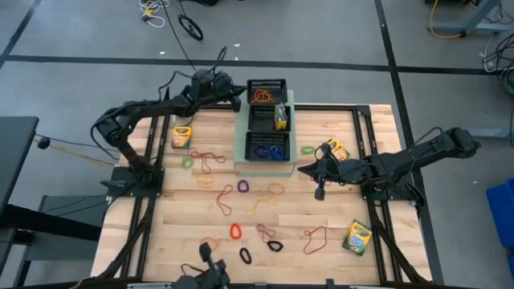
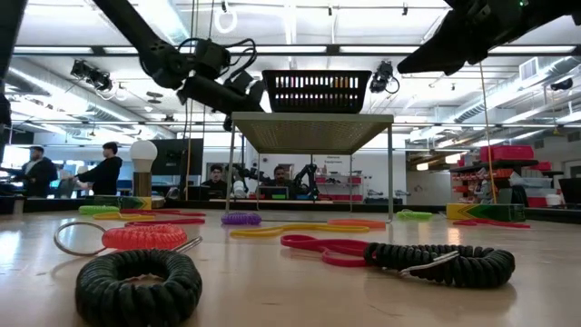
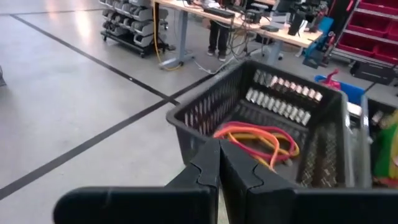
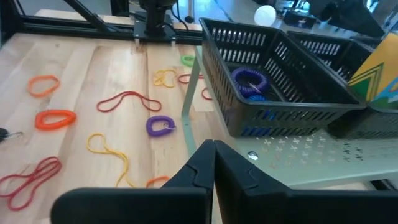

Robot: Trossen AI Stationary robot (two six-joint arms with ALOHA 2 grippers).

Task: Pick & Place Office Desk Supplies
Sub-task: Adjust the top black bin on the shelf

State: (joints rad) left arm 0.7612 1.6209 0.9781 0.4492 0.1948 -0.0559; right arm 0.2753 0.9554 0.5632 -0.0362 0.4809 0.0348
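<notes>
Three black mesh trays sit in a row on the pale-green perforated box [image 1: 241,152]. The far tray [image 1: 267,90] holds orange and red rubber bands [image 3: 258,138]. The middle tray [image 1: 265,120] holds a crayon box [image 1: 280,117]. The near tray [image 1: 267,148] holds blue and purple bands [image 4: 249,81]. My left gripper [image 1: 238,91] is shut, level, just left of the far tray [image 3: 273,118]. My right gripper [image 1: 303,169] is shut and hovers by the box's near right corner [image 4: 280,155]. Loose bands [image 1: 210,159] lie on the wood. My left gripper has its shut fingertips [image 3: 208,163] right at the far tray's near left corner [image 3: 186,127], coming in level from the table's left. Whether they touch the tray's wall, I cannot tell. Nothing shows between the fingers.
Crayon boxes lie at the left [image 1: 182,135], the right [image 1: 336,149] and the near right [image 1: 357,237]. Coiled bands [image 2: 136,286] lie by the near edge. A white ball on a stand [image 2: 143,154] is at the left. People stand in the room behind.
</notes>
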